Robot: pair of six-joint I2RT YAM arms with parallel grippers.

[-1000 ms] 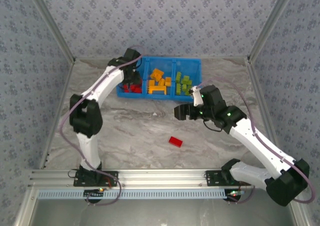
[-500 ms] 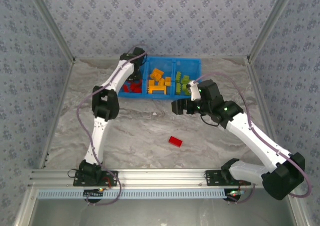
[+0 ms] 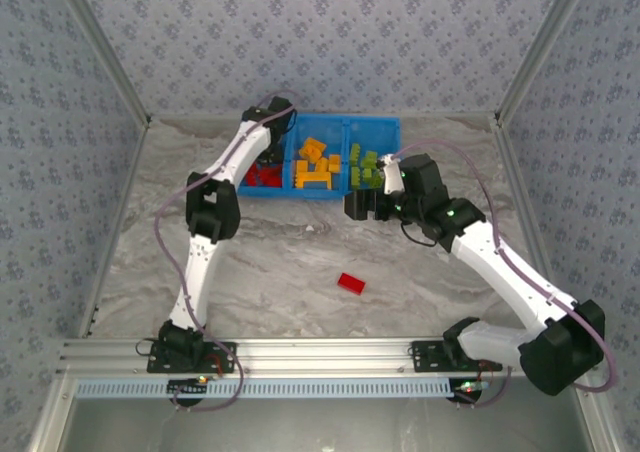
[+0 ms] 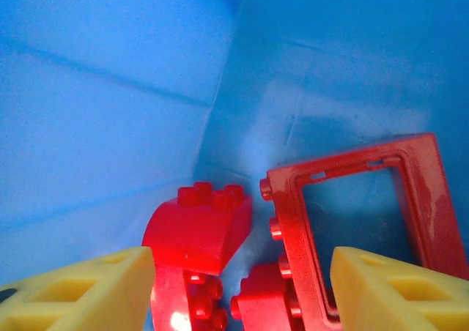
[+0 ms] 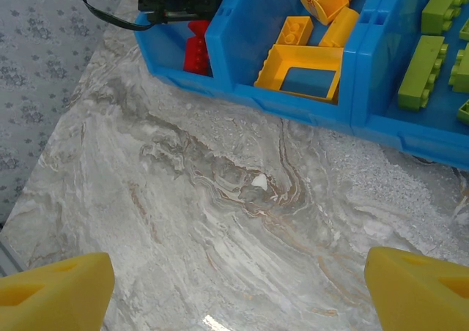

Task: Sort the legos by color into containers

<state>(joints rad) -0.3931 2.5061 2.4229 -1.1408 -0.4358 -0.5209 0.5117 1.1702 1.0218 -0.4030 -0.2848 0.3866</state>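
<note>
The containers are three compartments of one blue bin (image 3: pixel 385 127) at the back of the table. Red legos (image 3: pixel 258 177) fill the left one, orange legos (image 3: pixel 315 167) the middle, green legos (image 3: pixel 368 167) the right. A loose red lego (image 3: pixel 350 283) lies on the table in front. My left gripper (image 3: pixel 268 160) reaches into the red compartment. In the left wrist view, the left gripper (image 4: pixel 242 294) is open over a curved red brick (image 4: pixel 198 225) and a red frame (image 4: pixel 359 214). My right gripper (image 3: pixel 362 210) hangs open over bare table just before the bin; the right gripper (image 5: pixel 234 294) holds nothing.
The marble table (image 3: pixel 280 252) is walled by patterned panels on the left, back and right. The bin's front wall (image 5: pixel 308 108) stands just ahead of the right gripper. The left arm's elbow (image 3: pixel 212 212) juts over the table's left side.
The left gripper's jaws have widened inside the red compartment, and its arm has stretched toward the bin. The right gripper has moved slightly closer to the bin.
</note>
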